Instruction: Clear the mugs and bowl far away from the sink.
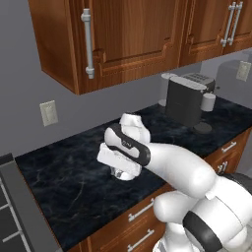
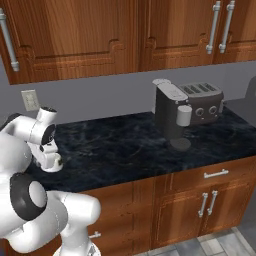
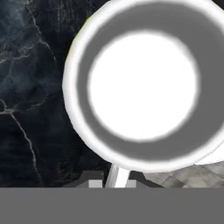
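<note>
Nearest in the hand view, the white mug (image 3: 144, 85) takes up the centre and right of the frame, seen straight down into its round mouth, with the dark marbled tabletop (image 3: 35, 87) around it on the left. The hand's fingers are around the mug's handle at the bottom of that frame.

In the left base view the hand (image 1: 123, 170) points down at the middle of the frame, the mug (image 1: 122, 173) a pale shape just under it, at the tabletop (image 1: 69, 182). In the right base view the mug (image 2: 51, 162) sits at the left edge of the frame, on the tabletop (image 2: 125, 145) under the hand (image 2: 49, 157).

Farther back, toward the right, a dark coffee machine (image 2: 170, 117) stands on the tabletop with a toaster (image 2: 202, 102) just beside it. Wooden wall cabinets (image 2: 100, 35) hang above.
</note>
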